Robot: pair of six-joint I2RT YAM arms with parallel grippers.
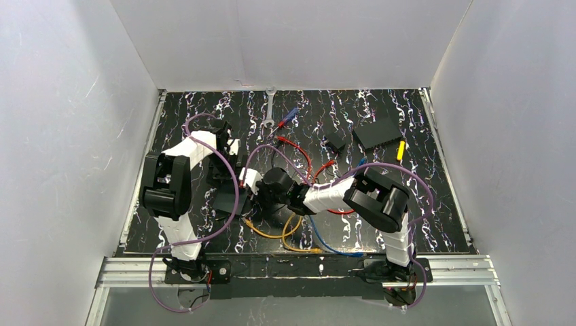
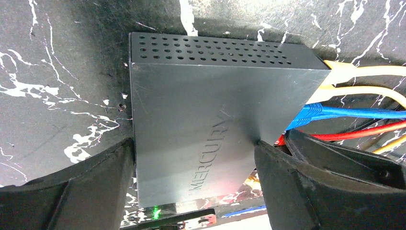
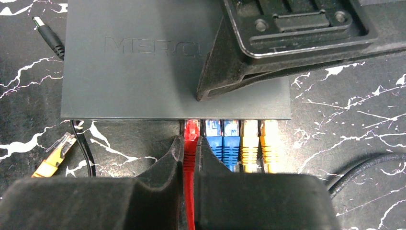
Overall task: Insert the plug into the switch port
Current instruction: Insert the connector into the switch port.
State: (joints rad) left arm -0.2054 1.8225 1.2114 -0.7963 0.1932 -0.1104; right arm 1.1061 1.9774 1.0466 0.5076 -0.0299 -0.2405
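Two hands busy: left hand (image 2: 191, 191) braces switch (image 3: 143, 62) wide; right hand (image 3: 190, 158) pinches red plug (image 3: 191, 132) at port, 12 o'clock. Next: push fwd till seated.

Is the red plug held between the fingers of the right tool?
Yes. In the right wrist view the right tool is shut on the red plug at the switch edge.

Wrench (image 1: 270, 107) (upright), plain black slab (image 1: 378, 132).
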